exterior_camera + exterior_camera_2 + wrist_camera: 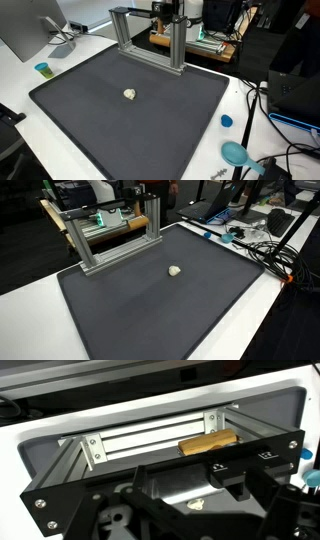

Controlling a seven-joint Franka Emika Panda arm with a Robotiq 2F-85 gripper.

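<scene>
A small whitish lump (130, 94) (175, 270) lies alone near the middle of a black mat (100, 120) (150, 310). My gripper (187, 486) is open, with nothing between its dark fingers (232, 480). It hangs high at the back behind an aluminium frame (150, 40) (110, 235), far from the lump. In the wrist view the lump (195, 503) shows small and distant in the gap between the fingers. The frame's rails (150, 445) and a wooden block (208, 443) lie beyond.
The mat lies on a white table (70, 50). On the table's edges are a yellow-green cup (42, 69), a blue cap (226, 121) and a teal scoop (235, 153). A monitor (30, 25) stands at one corner. Cables (262, 250) and electronics crowd another side.
</scene>
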